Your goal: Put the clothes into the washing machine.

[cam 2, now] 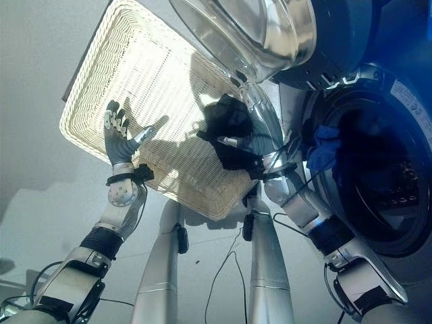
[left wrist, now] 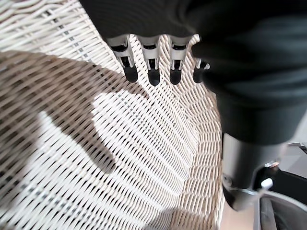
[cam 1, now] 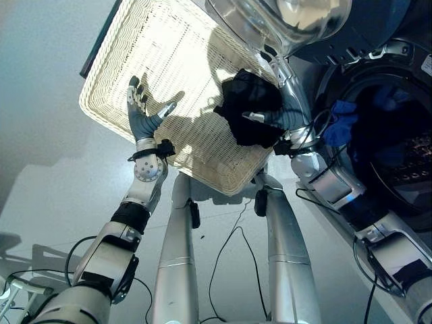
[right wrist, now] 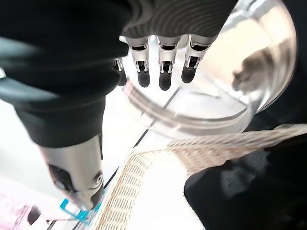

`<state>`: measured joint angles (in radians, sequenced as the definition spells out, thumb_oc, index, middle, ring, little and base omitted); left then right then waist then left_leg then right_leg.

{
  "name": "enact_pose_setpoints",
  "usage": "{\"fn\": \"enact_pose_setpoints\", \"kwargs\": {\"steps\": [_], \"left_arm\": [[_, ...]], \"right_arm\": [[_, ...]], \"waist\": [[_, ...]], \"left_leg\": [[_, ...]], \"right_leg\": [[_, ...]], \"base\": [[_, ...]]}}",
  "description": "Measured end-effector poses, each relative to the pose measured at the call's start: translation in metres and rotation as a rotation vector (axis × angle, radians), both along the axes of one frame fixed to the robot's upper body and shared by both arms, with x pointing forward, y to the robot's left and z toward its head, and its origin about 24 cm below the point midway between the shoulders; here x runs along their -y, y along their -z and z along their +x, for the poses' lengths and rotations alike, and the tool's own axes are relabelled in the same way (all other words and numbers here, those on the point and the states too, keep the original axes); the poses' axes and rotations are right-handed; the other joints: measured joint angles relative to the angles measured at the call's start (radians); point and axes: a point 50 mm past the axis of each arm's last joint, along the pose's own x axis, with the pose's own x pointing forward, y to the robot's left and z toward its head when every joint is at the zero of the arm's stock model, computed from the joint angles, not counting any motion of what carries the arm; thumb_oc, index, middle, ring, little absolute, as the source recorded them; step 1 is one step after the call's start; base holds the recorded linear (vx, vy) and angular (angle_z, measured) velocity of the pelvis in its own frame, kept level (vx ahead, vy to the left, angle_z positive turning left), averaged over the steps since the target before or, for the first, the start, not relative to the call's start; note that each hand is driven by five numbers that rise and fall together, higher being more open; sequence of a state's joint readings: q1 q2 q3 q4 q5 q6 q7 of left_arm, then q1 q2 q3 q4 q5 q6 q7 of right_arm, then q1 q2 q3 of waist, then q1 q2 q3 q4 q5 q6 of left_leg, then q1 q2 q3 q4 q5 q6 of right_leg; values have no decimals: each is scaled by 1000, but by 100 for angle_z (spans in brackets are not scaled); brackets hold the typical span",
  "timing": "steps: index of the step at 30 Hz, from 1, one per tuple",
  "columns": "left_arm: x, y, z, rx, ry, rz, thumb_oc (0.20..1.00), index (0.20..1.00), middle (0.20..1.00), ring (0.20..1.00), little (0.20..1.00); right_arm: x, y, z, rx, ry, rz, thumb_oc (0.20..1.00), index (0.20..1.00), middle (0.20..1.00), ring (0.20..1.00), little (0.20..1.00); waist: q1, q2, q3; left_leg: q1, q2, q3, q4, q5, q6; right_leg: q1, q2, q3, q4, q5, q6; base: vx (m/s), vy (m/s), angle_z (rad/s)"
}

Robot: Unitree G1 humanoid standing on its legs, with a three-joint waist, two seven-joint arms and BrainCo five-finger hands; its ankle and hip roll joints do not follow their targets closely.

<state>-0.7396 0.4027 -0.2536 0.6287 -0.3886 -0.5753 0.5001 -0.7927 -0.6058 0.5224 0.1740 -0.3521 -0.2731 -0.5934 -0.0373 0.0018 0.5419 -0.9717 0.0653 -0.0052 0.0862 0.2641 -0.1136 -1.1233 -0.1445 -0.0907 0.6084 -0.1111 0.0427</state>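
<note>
Right robot hand (cam 1: 270, 120) moves fingers-apart beside black garment (cam 1: 248, 108) in basket (cam 1: 162, 61), ready to carry it right into washing machine (cam 1: 398, 135). Left robot hand (cam 1: 143, 111) fingers apart over basket, idle.

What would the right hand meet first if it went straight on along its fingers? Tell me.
Probably the washer's open glass door: the right hand has straight fingers aimed at it, past the wicker basket. Depth is unclear.

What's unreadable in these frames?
- How many clothes sit in the washing machine: the drum is dark past the blue cloth, both eye views.
- Whether the right hand touches the black garment: hand and cloth overlap.
- Basket's far rim: cut by the top edge and the door.
</note>
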Motion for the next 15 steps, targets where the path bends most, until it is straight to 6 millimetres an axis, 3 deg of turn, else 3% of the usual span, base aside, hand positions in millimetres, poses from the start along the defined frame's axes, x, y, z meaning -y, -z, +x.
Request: {"fn": "enact_pose_setpoints", "kwargs": {"steps": [4, 10, 15], "left_arm": [[-3, -2, 2, -3, -4, -1, 1000, 1000, 1000, 1000, 1000], [-4, -8, 8, -10, 11, -25, 1000, 1000, 1000, 1000, 1000], [-5, -11, 12, -20, 17, -20, 1000, 1000, 1000, 1000, 1000]], "right_arm": [[-6, 8, 6, -53, 9, -79, 1000, 1000, 1000, 1000, 1000], [15, 46, 38, -267, 243, -206, 1000, 1000, 1000, 1000, 1000], [19, 47, 51, -307, 333, -280, 1000, 1000, 1000, 1000, 1000]], "waist": [[-1, 0, 0], [2, 0, 0], [2, 1, -1]], "left_leg": [[0, 0, -2, 5, 1, -1], [-3, 1, -12, 7, -4, -8], [-4, 2, -12, 9, -2, -6]], "right_leg": [[1, 0, -1, 5, -2, 3], [0, 0, -8, 14, -6, 0], [-1, 0, -10, 15, -6, -1]], "base": [[0, 0, 0], [2, -3, 1], [0, 0, 0]]}}
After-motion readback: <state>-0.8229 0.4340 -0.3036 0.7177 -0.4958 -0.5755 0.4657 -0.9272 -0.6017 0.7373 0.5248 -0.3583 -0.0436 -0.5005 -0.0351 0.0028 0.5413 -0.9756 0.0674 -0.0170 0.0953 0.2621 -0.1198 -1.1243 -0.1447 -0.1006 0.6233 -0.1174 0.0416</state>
